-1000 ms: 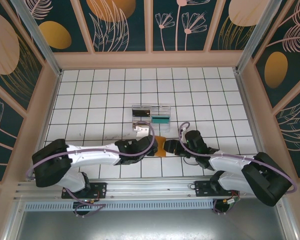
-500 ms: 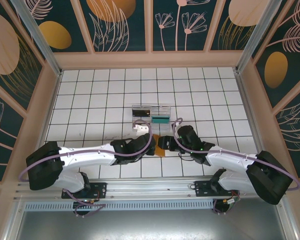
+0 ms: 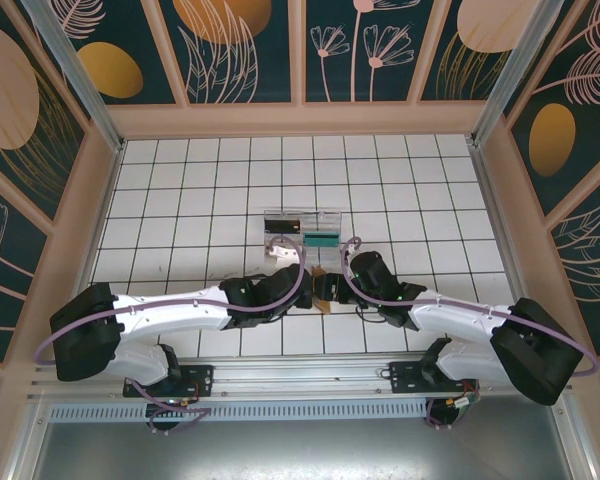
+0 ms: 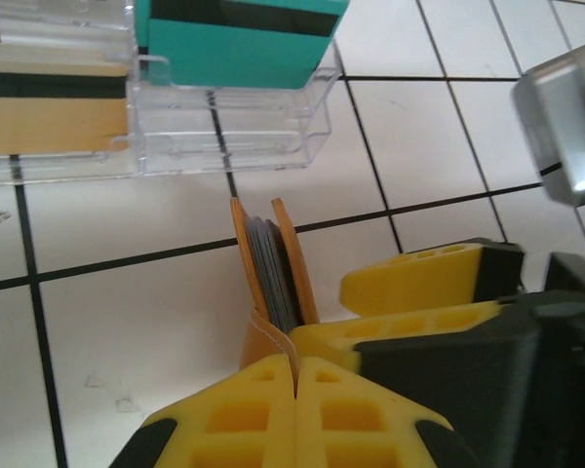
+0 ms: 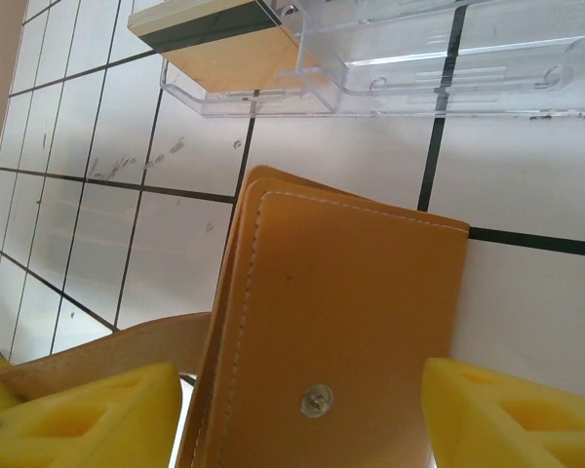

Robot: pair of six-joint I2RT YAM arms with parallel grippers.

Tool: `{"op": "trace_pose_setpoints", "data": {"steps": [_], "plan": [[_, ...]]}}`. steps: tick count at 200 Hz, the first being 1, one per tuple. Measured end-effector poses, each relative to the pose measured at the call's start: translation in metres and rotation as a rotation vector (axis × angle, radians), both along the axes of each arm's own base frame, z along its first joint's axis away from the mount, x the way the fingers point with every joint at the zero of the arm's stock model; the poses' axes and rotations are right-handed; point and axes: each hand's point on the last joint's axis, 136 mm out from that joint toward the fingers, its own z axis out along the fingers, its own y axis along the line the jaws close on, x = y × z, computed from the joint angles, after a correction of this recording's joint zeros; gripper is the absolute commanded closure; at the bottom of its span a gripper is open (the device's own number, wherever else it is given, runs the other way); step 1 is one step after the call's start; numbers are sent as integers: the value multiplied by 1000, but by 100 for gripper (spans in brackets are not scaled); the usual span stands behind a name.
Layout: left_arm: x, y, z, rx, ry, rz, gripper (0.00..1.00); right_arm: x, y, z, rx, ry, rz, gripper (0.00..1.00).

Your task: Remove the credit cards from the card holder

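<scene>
Over the last second your right tool had pushed in closer to the card holder, and its jaws were spread wide to either side of it. Your left tool was clamped tight on one tan flap. The holder stood on edge on the desk, with grey cards showing inside. Beyond it lay the clear tray, holding a teal card.

A white square-tiled tabletop with dark grout lines lies evenly lit. Pale wooden beams frame its far edge and both sides, carrying dark teal wall panels painted with tan-orange ovals and pale leaf outlines. A ribbed aluminium rail runs along its near edge.
</scene>
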Motion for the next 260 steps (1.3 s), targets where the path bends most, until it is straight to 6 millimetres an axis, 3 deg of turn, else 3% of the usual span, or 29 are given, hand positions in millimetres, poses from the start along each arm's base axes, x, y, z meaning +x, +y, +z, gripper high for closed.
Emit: {"op": "trace_pose_setpoints", "data": {"steps": [15, 42, 88, 104, 127, 185, 210, 260], "plan": [[0, -4, 5, -12, -6, -4, 100, 0, 0, 0, -1, -1, -1, 35], [1, -6, 4, -8, -4, -5, 100, 0, 0, 1, -2, -6, 1, 52], [2, -2, 0, 17, -2, 5, 100, 2, -1, 4, -4, -24, -13, 68], [2, -1, -1, 21, -4, 12, 100, 4, -2, 8, -1, -36, -21, 68], [3, 3, -3, 34, -8, 21, 100, 5, -5, 10, -2, -41, -36, 58], [2, 11, -8, 64, -7, 30, 100, 5, -11, 7, -28, -39, -59, 62], [2, 11, -8, 64, -7, 30, 100, 5, -12, 5, -38, -40, -51, 51], [2, 11, -8, 64, -6, 29, 100, 3, -1, 6, -42, -36, 2, 50]]}}
